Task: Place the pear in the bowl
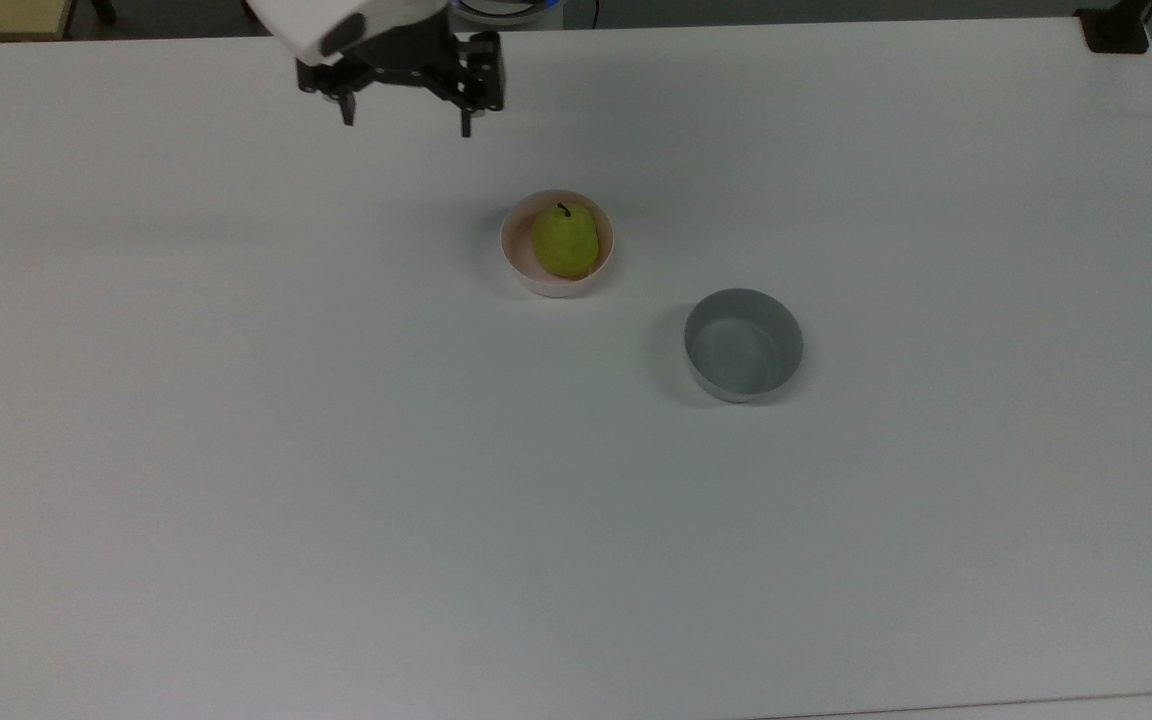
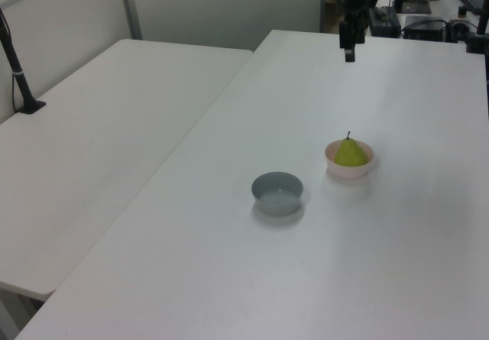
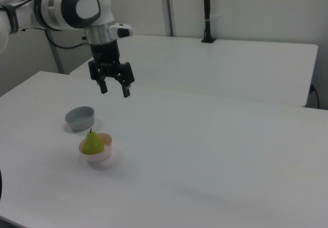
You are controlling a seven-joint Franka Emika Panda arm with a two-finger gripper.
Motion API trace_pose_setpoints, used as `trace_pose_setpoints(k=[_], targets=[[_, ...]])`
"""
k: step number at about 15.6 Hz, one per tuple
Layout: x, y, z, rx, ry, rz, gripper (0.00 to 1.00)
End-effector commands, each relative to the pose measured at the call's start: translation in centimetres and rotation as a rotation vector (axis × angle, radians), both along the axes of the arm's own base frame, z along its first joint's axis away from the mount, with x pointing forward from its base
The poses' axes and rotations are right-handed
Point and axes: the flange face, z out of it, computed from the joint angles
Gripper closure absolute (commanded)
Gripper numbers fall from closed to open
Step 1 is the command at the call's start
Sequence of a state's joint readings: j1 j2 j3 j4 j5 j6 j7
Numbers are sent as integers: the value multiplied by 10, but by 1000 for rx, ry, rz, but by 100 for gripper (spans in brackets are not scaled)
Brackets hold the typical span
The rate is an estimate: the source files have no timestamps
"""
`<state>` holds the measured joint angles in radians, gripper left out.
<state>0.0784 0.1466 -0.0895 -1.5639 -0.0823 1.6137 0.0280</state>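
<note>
The yellow-green pear (image 1: 565, 240) stands upright, stem up, inside the pale pink bowl (image 1: 520, 268). The left view shows the pear (image 2: 350, 153) in the bowl (image 2: 334, 166), and so does the right view, with the pear (image 3: 92, 143) in the bowl (image 3: 101, 155). My gripper (image 1: 405, 122) hangs open and empty high above the table, up and to the left of the bowl in the top view. It also shows in the right view (image 3: 115, 90) and near the top of the left view (image 2: 349, 54).
A grey bowl (image 1: 743, 344) of similar size sits empty a little to the right of and below the pink one in the top view. A second white table (image 2: 114, 103) adjoins on the left view's left. A dark post (image 3: 206, 13) stands at the back in the right view.
</note>
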Motion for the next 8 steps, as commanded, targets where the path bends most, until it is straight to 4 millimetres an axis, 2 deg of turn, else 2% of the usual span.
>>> trace_pose_setpoints(k=[1, 8], targets=[[-1, -23, 6, 1, -24, -86, 0], [0, -35, 17, 6, -63, -150, 0]])
